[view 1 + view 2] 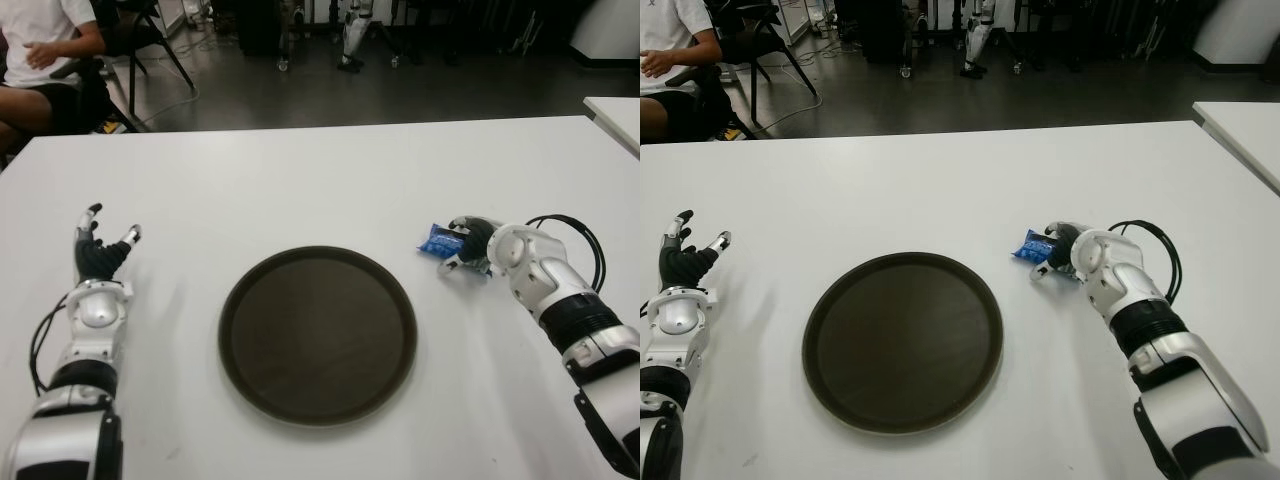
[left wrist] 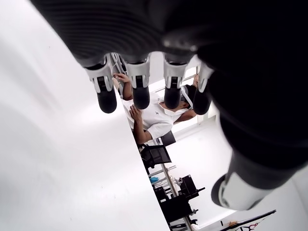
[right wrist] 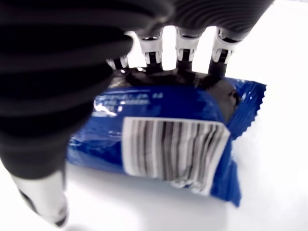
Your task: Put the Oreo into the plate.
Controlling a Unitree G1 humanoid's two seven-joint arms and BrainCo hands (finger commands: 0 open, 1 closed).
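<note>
Right hand (image 1: 478, 247): fingers (image 3: 185, 48) curled over the blue Oreo (image 1: 438, 241) pack, right of the plate (image 1: 318, 334).
Left hand (image 1: 100, 255): fingers spread, holding nothing, left of the plate.

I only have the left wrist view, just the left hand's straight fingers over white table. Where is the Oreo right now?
Observer: The blue foil Oreo packet lies on the white table, right of the round dark brown plate, at the right hand.
Operator: Does that hand have it?
Observer: In the right wrist view, its fingers curl over the packet's far edge. The barcode side faces the camera.
Operator: Anything in the plate?
Observer: Nothing shows in it. Your left hand shows left of it, holding nothing.
</note>
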